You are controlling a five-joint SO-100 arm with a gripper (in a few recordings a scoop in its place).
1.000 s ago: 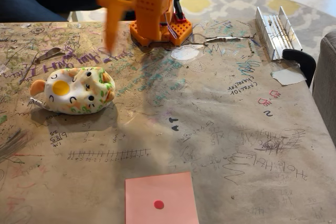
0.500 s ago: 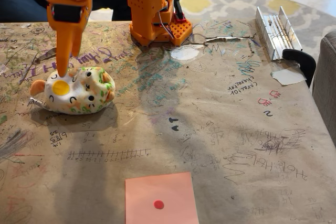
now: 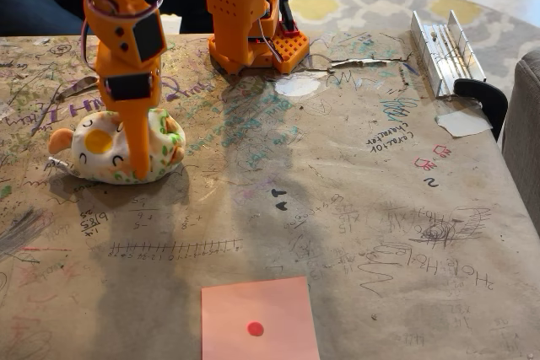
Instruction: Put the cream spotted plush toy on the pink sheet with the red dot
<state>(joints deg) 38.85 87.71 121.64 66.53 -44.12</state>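
The orange gripper plunges straight down over the cream spotted plush toy, one finger across its middle; grip hidden, cannot tell; the pink sheet with the red dot lies well apart, nearer the camera and rightward.

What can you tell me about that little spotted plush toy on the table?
The plush toy is a round, soft-looking cream animal with orange and green spots, an orange ear sticking out left, a yellow patch and small black face marks. It lies on the scribbled brown paper table, far left, well away from the pink sheet at the near edge. The orange gripper reaches down over its middle, one finger crossing its front; whether it is pinching the toy cannot be told.
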